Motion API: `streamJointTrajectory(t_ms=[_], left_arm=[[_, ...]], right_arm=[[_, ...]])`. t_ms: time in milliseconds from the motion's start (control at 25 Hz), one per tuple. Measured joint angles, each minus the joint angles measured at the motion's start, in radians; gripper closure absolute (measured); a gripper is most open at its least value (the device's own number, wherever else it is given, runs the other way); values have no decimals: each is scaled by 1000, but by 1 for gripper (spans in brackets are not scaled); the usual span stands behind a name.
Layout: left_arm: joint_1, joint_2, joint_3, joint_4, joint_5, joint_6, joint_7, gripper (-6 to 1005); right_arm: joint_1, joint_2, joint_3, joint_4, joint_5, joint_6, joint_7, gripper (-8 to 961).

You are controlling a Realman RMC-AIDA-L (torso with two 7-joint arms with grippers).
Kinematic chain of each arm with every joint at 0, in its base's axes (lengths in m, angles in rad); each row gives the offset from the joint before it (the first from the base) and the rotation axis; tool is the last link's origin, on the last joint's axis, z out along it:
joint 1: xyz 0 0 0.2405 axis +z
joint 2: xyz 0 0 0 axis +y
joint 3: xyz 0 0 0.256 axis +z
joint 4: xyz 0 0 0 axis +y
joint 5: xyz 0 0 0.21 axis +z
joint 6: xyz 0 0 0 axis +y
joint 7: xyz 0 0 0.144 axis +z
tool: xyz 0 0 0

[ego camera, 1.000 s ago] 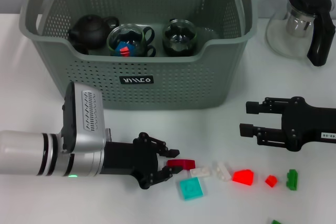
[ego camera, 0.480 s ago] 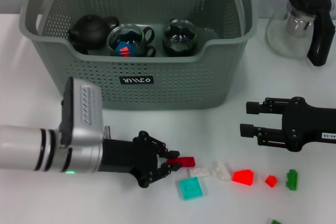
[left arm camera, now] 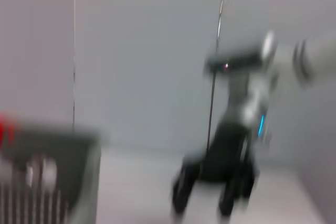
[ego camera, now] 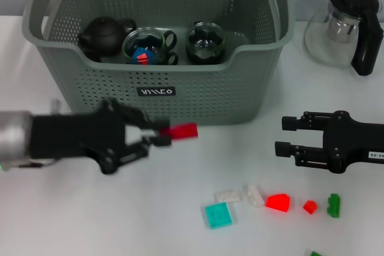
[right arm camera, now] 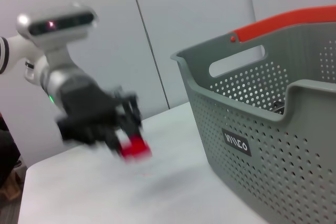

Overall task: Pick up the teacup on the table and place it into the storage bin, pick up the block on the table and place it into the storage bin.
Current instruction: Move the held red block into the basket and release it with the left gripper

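Motion blur smears left end effector (ego camera: 157, 135) gripping block (ego camera: 182, 131).

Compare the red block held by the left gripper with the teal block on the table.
The red block is held off the table by the left gripper, in front of the storage bin; the teal block lies loose on the table, ungripped. The red one is a narrow bar, the teal one a squarish flat piece. They differ in colour, red against teal. Both are small toy blocks outside the bin.
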Motion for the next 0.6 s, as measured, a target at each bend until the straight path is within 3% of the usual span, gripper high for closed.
streamJointTrajectory(t_ms=[80, 120, 280, 440, 560, 600], left_arm=[[-7, 8, -39, 1, -10, 54, -6, 801], [-30, 31, -109, 10, -62, 139, -54, 800], [-60, 50, -129, 54, -191, 150, -154, 794], [-122, 61, -125, 193, -308, 17, -338, 789], [-150, 66, -73, 282, -277, -146, -455, 785], [-163, 76, -16, 325, -239, -237, -519, 783]], right_arm=[[0, 0, 0, 0, 0, 0, 0, 301], [0, 0, 0, 0, 0, -1, 0, 301], [0, 0, -3, 0, 0, -2, 0, 300], [-1, -1, -7, 0, 0, -4, 0, 301], [-4, -3, -6, 0, 0, -15, 0, 301], [-4, -4, -5, 0, 0, -18, 0, 301]])
